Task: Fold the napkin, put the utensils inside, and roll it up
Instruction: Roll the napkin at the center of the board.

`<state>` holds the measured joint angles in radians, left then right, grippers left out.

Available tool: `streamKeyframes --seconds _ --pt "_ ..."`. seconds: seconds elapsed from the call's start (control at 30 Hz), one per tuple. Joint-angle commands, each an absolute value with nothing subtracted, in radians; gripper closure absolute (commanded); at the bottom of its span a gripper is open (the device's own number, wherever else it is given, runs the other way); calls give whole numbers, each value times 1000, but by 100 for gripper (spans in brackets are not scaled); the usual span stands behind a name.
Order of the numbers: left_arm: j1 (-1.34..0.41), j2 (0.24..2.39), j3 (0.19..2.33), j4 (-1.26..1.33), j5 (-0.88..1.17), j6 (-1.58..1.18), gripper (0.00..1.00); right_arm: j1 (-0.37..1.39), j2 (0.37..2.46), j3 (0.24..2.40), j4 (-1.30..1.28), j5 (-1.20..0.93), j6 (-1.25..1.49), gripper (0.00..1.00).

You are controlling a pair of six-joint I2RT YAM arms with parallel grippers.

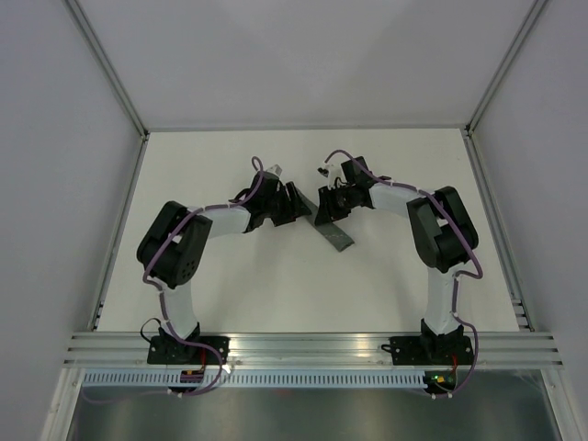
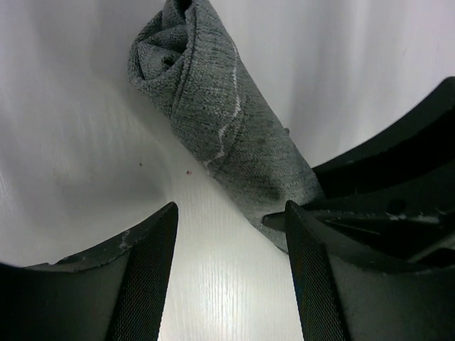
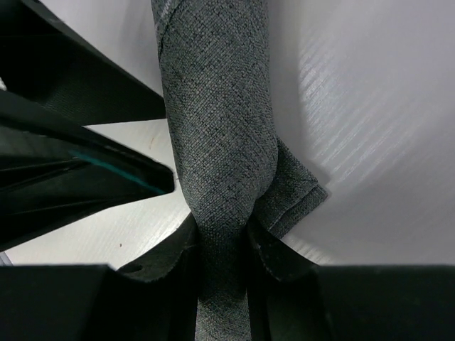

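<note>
The dark grey napkin (image 1: 334, 231) lies rolled into a tight tube on the white table, pointing down-right in the top view. My right gripper (image 1: 329, 206) is shut on the tube's middle; in the right wrist view the roll (image 3: 217, 106) runs between its pinching fingers (image 3: 222, 238). My left gripper (image 1: 296, 204) is open and empty just left of the roll. In the left wrist view the roll (image 2: 220, 121), with its pale stitch line, lies ahead of the spread jaws (image 2: 229, 213), touching the right finger's side. No utensils show.
The white table (image 1: 239, 294) is walled by grey panels at left, right and back. An aluminium rail (image 1: 312, 347) runs along the near edge by the arm bases. The two grippers sit close together at the table's middle back.
</note>
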<state>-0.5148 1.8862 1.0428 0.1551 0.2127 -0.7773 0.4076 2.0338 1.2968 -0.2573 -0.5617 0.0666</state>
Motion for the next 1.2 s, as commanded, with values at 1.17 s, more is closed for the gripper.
streamKeyframes --seconds 1.17 --pt "-514 2197 1618 -244 147 -578 41 390 2158 1537 -400 -676 219 49"
